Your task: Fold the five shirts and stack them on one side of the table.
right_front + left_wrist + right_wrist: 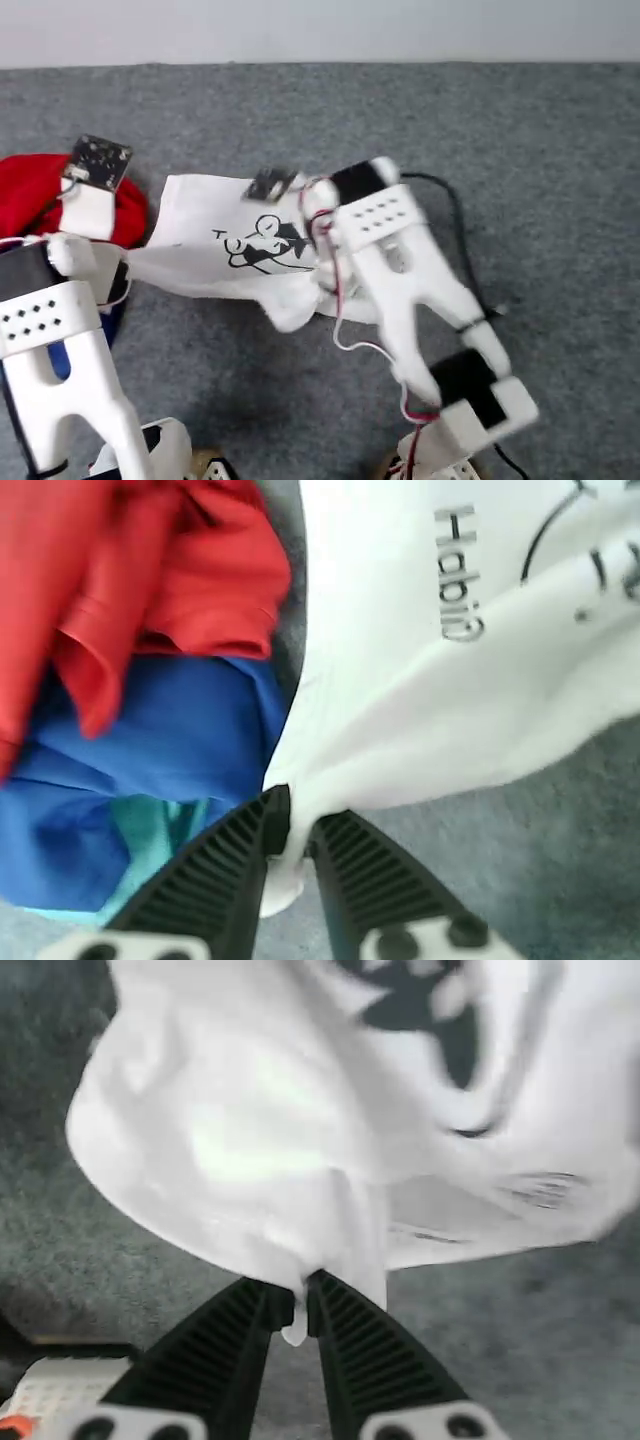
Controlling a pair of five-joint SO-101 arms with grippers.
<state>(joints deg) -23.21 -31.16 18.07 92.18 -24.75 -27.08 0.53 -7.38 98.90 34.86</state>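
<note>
Jaws of the left gripper are clamped together on an edge of the white shirt, with a small fold of fabric pinched between the ribbed black fingers. Jaws of the right gripper are likewise closed on a gathered bunch of the same garment, and a tip of cloth pokes out between the fingertips.

In the high view, the white shirt spans the middle of the grey table between the two arms. Its black cartoon print faces upward. The portion nearest the left arm is drawn into a narrow band, and the portion under the right arm is bunched and blurred.

A red shirt lies at the left side of the table, just beside the white one. In the left wrist view, the red fabric rests against a blue shirt, and a teal shirt shows next to the blue one. All three are crumpled, not folded.

A black cable loops along the side of the right arm.
</note>
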